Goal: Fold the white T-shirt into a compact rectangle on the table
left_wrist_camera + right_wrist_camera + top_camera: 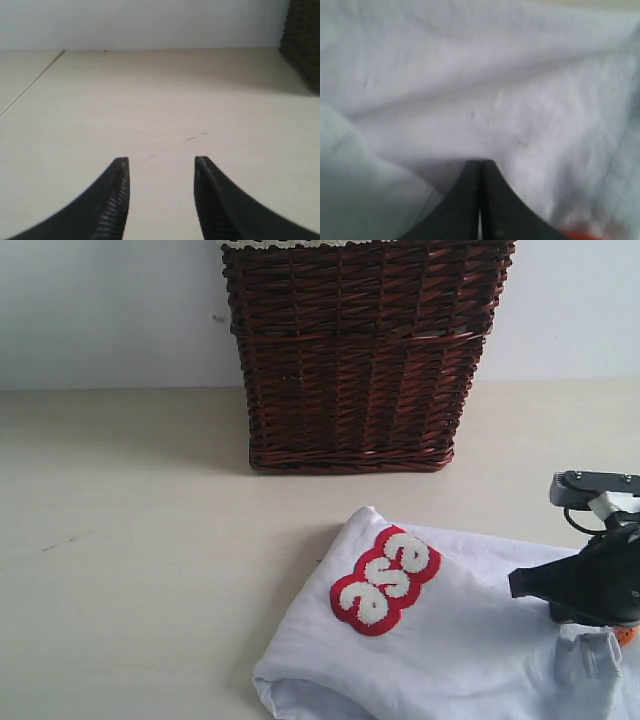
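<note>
Over the shirt (460,640), the right gripper (480,165) is being held clenched, the left gripper (160,162) spread. Cloth should be drawn across evenly.

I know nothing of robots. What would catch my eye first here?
A dark wicker basket stands at the back of the pale table. Nearer the camera lies a rumpled white T-shirt with fuzzy red-edged letters; the right end effector, shut, is low over its cloth.
</note>
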You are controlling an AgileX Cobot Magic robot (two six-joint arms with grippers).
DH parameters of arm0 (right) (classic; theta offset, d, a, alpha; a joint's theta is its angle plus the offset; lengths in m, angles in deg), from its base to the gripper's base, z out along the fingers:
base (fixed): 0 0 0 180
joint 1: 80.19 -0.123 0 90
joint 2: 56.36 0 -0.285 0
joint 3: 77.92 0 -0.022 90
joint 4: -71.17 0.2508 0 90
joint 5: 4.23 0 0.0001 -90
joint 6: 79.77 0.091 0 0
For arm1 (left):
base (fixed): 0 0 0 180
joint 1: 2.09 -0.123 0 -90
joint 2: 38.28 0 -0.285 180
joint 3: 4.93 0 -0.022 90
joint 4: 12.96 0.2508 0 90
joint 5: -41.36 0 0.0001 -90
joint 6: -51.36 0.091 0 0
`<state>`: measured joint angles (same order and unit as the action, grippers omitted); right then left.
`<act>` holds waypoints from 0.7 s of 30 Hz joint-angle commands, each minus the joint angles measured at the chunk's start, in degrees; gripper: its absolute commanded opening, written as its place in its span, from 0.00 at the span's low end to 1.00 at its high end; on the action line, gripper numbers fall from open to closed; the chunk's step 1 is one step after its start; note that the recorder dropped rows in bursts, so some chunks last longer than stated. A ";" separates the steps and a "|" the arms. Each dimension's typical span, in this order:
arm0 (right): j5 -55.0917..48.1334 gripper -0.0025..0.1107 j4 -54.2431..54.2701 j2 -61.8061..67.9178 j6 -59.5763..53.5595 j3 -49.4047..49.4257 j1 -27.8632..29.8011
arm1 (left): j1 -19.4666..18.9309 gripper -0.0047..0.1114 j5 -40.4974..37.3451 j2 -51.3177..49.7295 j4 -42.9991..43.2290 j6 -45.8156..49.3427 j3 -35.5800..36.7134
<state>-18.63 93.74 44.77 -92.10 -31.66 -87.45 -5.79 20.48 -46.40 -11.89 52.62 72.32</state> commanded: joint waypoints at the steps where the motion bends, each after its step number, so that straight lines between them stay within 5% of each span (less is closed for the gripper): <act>1: 1.56 0.02 -0.46 10.27 -1.48 -6.11 -0.10 | -0.11 0.40 0.52 0.34 -0.26 -0.23 -0.04; 8: -0.80 0.02 1.29 19.96 -3.24 -17.51 -1.41 | -0.11 0.40 0.52 0.34 -0.26 -0.23 -0.04; 12: -5.20 0.03 2.75 21.08 -4.14 -22.48 -9.58 | -0.11 0.40 0.52 0.34 -0.26 -0.23 -0.04; 14: -9.08 0.10 3.43 20.16 -3.90 -25.49 -12.71 | -0.11 0.40 0.52 0.34 -0.26 -0.23 -0.04; 16: -15.07 0.28 3.09 15.68 -1.35 -27.33 -13.35 | -0.11 0.40 0.52 0.34 -0.26 -0.23 -0.04; 21: -21.13 0.44 -19.60 -0.19 17.35 -27.33 -13.35 | -0.11 0.40 0.52 0.34 -0.26 -0.23 -0.04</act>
<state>-35.09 84.54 49.87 -83.47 -58.42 -100.81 -5.79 20.48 -46.40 -11.89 52.62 72.32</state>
